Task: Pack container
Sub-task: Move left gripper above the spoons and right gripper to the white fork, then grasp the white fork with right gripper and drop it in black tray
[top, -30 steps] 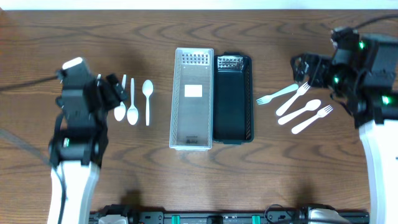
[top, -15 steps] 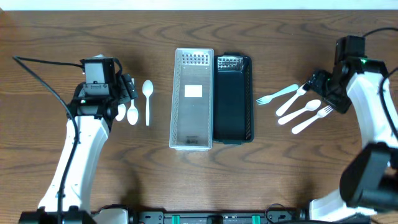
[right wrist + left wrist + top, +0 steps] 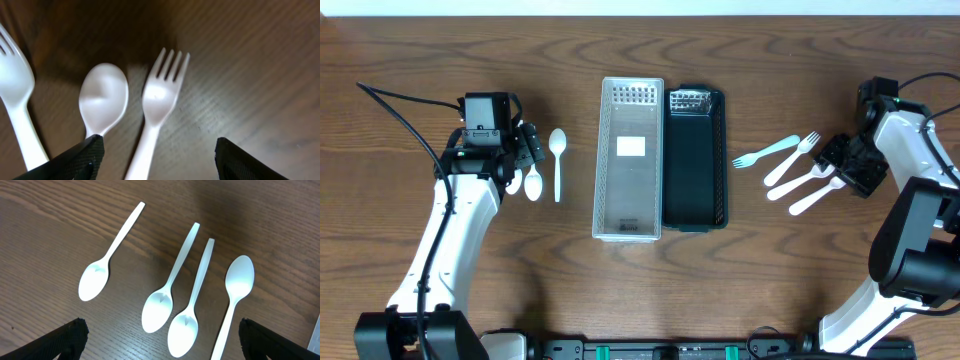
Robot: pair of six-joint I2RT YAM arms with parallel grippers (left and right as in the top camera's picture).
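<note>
Several white plastic spoons [image 3: 167, 287] lie on the table at the left. My left gripper [image 3: 160, 345] hovers open and empty over their handles; in the overhead view it [image 3: 524, 150] covers part of the spoons [image 3: 557, 150]. At the right lie white forks and spoons [image 3: 792, 160]. My right gripper [image 3: 842, 165] is open and empty above a fork [image 3: 157, 105] and a spoon [image 3: 102, 100]. A clear perforated container [image 3: 607, 160] and a black tray [image 3: 720, 160] stand side by side in the middle.
A white label [image 3: 631, 146] lies inside the clear container. A shiny patch [image 3: 689, 100] shows at the black tray's far end. Black cables [image 3: 405, 100] trail from the left arm over the table.
The left arm has swung in and settled over the spoons. The right gripper has moved right and down to the outer ends of the forks and spoons. No cutlery has moved.
</note>
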